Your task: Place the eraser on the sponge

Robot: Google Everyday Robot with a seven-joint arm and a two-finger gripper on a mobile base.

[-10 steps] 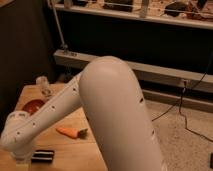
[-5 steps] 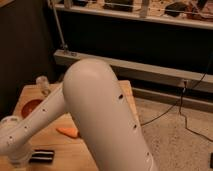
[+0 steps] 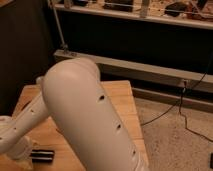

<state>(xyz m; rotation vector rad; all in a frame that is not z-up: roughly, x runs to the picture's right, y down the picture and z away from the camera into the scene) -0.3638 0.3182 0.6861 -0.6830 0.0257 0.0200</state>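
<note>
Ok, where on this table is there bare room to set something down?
The table is bare behind the arm, at its far right, and in a patch at the far left corner. The near left is crowded: the gripper sits low beside the eraser.

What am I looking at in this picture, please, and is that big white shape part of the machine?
Yes. There is only one view. The big white shape is the robot's arm, so close to the camera that it hides much of the wooden table. The arm bends down to the lower left, where its gripper sits low over the table; whether it holds anything cannot be seen. Beside it lies a dark block, apparently the eraser. The sponge is not visible.
</note>
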